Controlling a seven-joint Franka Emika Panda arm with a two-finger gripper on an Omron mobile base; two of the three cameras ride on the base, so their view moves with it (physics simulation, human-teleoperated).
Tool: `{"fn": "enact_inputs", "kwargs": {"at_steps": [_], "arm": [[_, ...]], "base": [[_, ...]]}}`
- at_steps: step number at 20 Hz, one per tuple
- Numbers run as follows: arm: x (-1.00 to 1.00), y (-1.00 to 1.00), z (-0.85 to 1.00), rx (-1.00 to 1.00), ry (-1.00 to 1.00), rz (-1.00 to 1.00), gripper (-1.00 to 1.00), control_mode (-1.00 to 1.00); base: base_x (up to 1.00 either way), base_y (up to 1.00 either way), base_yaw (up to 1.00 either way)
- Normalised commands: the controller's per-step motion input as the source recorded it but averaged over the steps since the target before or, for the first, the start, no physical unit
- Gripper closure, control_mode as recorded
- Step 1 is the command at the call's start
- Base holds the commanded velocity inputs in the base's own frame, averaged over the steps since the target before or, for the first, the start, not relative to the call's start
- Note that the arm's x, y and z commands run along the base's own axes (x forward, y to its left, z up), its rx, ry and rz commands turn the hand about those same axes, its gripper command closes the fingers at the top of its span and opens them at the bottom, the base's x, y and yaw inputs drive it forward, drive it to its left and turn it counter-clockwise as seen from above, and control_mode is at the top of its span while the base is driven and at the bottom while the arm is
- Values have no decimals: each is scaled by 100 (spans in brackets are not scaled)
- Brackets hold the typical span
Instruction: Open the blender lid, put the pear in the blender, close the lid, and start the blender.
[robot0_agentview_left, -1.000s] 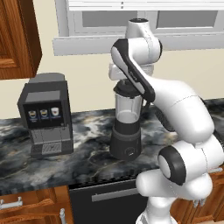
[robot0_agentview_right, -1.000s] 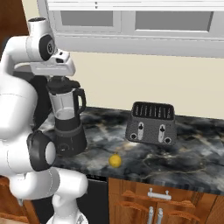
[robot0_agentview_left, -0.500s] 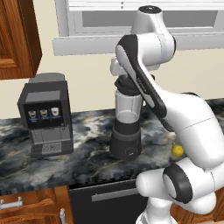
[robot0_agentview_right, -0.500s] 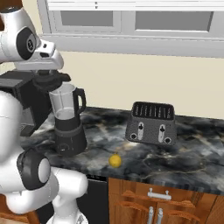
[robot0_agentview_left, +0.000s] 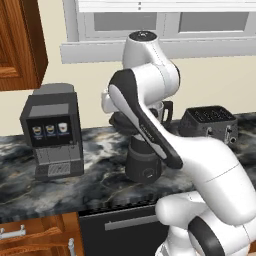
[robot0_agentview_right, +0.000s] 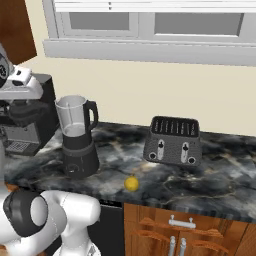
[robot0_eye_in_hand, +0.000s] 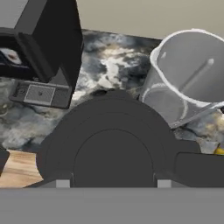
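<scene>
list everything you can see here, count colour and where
blender: 1, dark grey base, clear open-topped jar, black side handle, on the counter left of the toaster
blender lid: 1, black, round, off the jar, held in the gripper, over the counter between coffee machine and blender
pear: 1, yellow, on the counter near its front edge, between blender and toaster
coffee machine: 1, grey, boxy, at the counter's left end
toaster: 1, dark, on the counter right of the blender
counter: 1, dark marbled stone, over wooden cabinets
window: 1, grey frame, above the counter
gripper: 1, light grey fingertips, shut on the lid
</scene>
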Motion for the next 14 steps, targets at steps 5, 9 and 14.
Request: {"fn": "enact_inputs", "kwargs": {"at_steps": [5,9,14], "arm": [[-21,63,-79,-6,13,0,100,-100],[0,62,-80,-11,9,0,100,-100],[0,55,-78,-11,8,0,100,-100]], "base": [[0,0,0],[0,0,0],[0,0,0]]}}
